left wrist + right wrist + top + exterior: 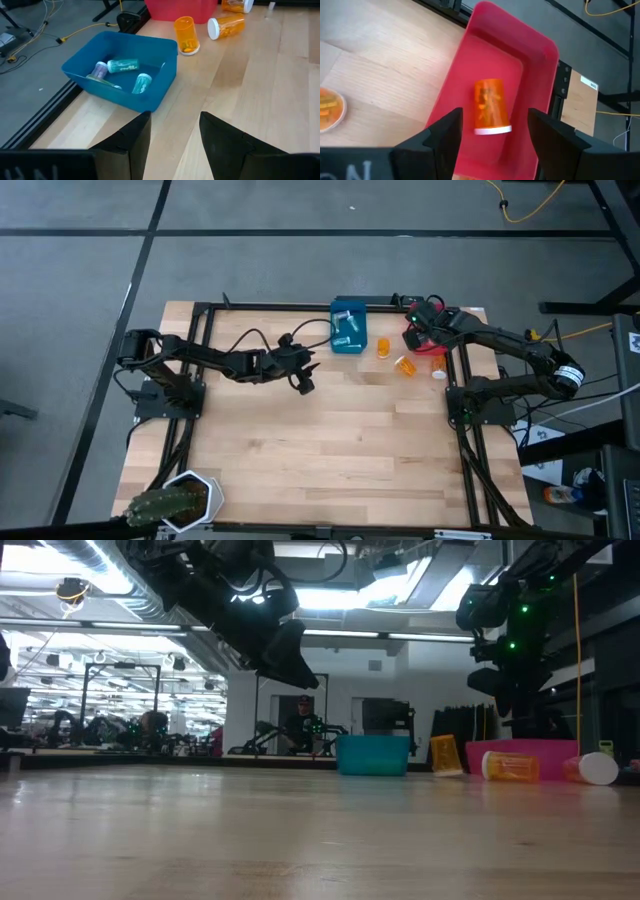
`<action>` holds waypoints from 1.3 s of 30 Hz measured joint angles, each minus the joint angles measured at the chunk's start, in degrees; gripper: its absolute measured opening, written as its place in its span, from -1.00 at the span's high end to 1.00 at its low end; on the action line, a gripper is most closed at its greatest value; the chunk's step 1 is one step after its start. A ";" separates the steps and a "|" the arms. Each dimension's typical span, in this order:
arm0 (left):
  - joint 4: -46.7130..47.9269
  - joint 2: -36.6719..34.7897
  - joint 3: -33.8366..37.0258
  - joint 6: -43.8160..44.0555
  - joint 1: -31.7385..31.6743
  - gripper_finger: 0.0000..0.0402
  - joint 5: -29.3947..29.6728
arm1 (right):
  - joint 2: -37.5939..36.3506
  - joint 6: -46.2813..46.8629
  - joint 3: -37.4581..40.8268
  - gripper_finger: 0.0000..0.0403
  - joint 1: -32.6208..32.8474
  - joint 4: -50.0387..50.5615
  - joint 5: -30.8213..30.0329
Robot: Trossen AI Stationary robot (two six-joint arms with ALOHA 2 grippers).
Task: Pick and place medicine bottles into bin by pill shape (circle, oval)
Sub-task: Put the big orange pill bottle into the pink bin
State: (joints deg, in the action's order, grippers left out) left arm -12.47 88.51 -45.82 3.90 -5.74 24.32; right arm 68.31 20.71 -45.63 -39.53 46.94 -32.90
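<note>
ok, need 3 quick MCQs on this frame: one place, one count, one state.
1. Where is the right gripper?
A. over the red bin
B. over the blue bin
C. at the table's near edge

2. How many bottles lie in the blue bin?
A. one
B. four
C. six

3. The orange bottle between the right fingers is:
A. gripped
B. loose in the red bin
C. capless

A: the high view shows it there.
B: the left wrist view shows four.
B: gaps on both sides.
</note>
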 joint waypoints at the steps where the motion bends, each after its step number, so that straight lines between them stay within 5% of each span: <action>1: 0.00 0.00 0.00 0.00 0.00 0.19 0.02 | 0.00 0.11 0.00 -0.11 0.00 0.00 0.00; 6: -0.01 0.00 0.00 -0.02 0.00 0.19 0.04 | 0.00 1.56 0.02 -0.11 0.00 -0.10 0.44; 13: -0.02 0.00 0.00 -0.03 0.00 0.19 0.08 | 0.00 -2.77 0.02 -0.11 2.05 -3.62 10.53; 29: -0.02 0.00 0.00 -0.07 0.00 0.19 0.08 | 0.01 -9.93 0.02 -0.11 11.96 -9.30 22.26; 39: -0.04 0.02 0.00 -0.06 0.00 0.19 0.08 | 7.14 -10.28 0.04 -0.11 13.12 -9.37 22.01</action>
State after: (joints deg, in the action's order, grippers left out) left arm -12.51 88.53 -45.82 3.84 -5.74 24.40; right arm 75.46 10.43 -45.58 -26.41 37.57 -10.90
